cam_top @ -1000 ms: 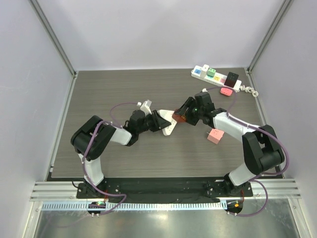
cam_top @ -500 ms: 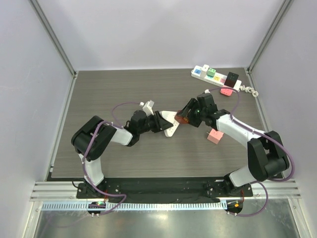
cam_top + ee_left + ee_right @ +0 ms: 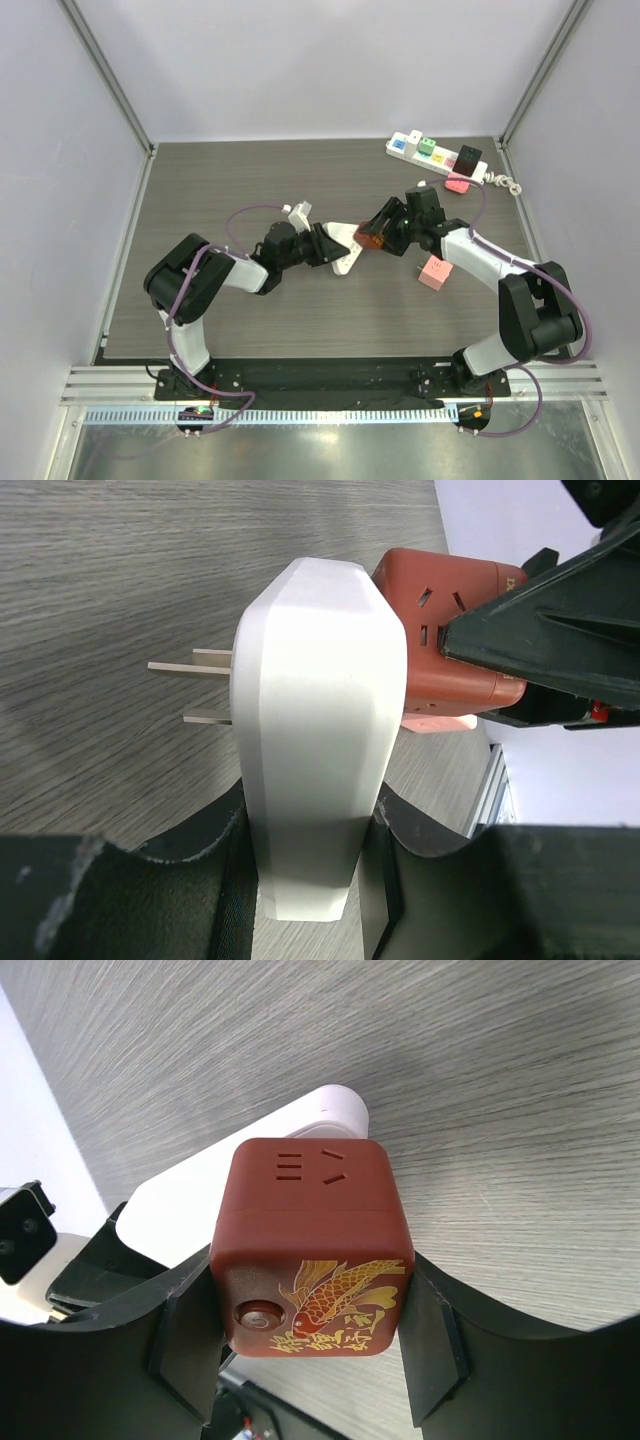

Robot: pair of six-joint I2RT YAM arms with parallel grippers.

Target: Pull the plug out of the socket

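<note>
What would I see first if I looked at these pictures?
In the middle of the table, the left pincer grips a white adapter and the right pincer grips a red cube with a golden fish on it, the two pressed together. A colourful power strip lies at the far right corner.

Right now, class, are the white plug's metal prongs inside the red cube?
No, the white plug's prongs stick out bare, away from the red cube.

Pink adapter (image 3: 434,273) beside right arm (image 3: 475,255) — power strip (image 3: 436,153) far right, open tabletop (image 3: 200,180) left
</note>
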